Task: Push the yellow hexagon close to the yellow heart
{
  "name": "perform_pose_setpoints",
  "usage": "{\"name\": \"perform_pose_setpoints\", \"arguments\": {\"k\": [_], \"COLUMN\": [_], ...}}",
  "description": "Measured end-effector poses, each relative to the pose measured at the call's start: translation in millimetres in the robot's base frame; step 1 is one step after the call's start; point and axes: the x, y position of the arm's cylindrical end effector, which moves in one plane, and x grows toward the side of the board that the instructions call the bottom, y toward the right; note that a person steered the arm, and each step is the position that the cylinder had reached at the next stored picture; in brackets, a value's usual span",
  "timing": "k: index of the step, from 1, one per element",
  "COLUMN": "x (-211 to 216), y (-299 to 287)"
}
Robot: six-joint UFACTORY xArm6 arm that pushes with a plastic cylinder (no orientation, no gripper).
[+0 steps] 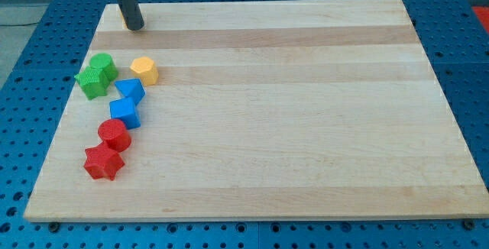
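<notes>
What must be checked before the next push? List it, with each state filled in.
1. Tip found: ok. My tip sits near the top-left corner of the board.
2. Hexagon found: ok. It lies below my tip, apart from it.
3. Heart found: cannot tell. Only a yellow sliver shows at the left of my tip.
4. Tip on the hexagon's far side from that sliver: not ok. It stands on the near side.
5. Room under the hexagon: not ok. A blue block sits close below it.
</notes>
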Motion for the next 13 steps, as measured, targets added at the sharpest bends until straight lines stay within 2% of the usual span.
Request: {"name": "perform_pose_setpoints", "arguments": {"k": [2, 3, 5, 7, 8, 9, 11, 13], "x": [-19, -9, 69, 168, 185, 179, 141, 155], "y": [-1, 34, 122, 122, 91, 66, 61, 41]}}
